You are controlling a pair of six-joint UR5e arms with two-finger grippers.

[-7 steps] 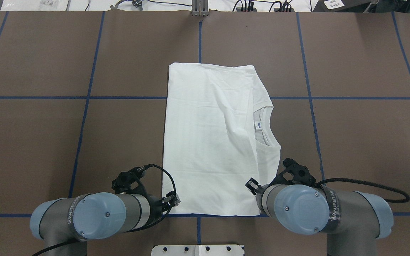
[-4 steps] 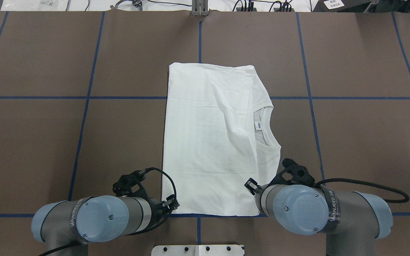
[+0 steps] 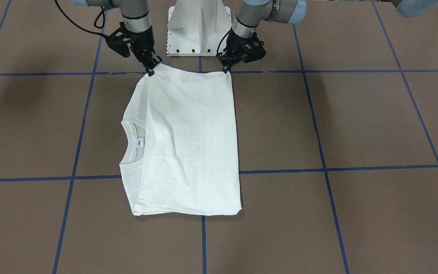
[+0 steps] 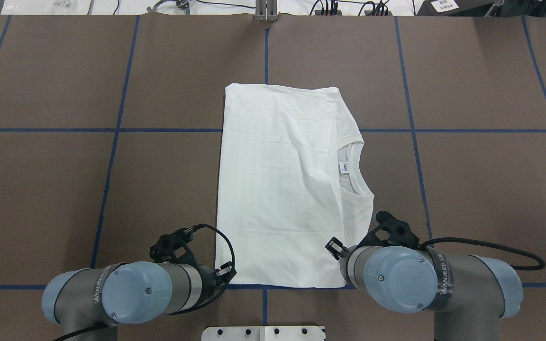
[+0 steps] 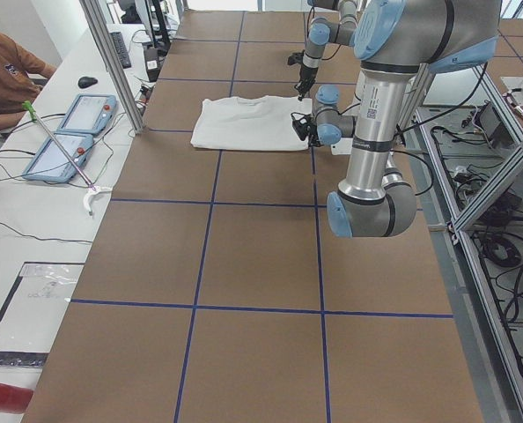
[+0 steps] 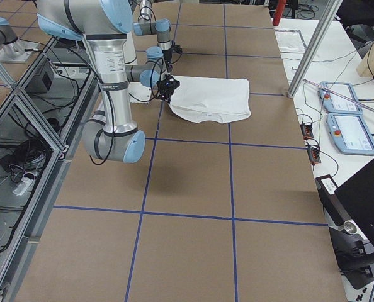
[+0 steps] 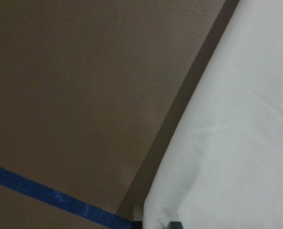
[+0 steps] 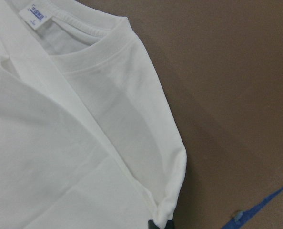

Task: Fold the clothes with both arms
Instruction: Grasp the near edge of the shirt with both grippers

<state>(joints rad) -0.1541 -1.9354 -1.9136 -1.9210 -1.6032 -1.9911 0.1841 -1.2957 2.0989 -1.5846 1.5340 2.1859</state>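
The clothes, one white T-shirt point(image 3: 188, 144), lie folded into a tall rectangle on the brown table point(image 4: 467, 189). The ribbed collar point(image 3: 126, 142) and neck label point(image 3: 140, 142) show on the robot's right side. My right gripper point(image 3: 151, 70) is shut on the shirt's near right corner. My left gripper point(image 3: 226, 70) is shut on the near left corner. Both corners sit slightly raised at the fingertips. The right wrist view shows the shirt's cloth point(image 8: 60, 143) bunched at a dark fingertip. In the left wrist view the shirt's edge point(image 7: 237, 119) meets the fingers at the bottom.
The white pedestal point(image 3: 196, 26) stands just behind the two grippers. Blue tape lines point(image 4: 112, 130) grid the table. Cables and gear point(image 4: 330, 7) line the far edge. Beside the table's far side sit a person point(image 5: 6, 66) and control tablets point(image 5: 68, 132).
My left arm has shifted slightly down and right, settling at the shirt's near left corner. The right arm and the shirt have barely moved.
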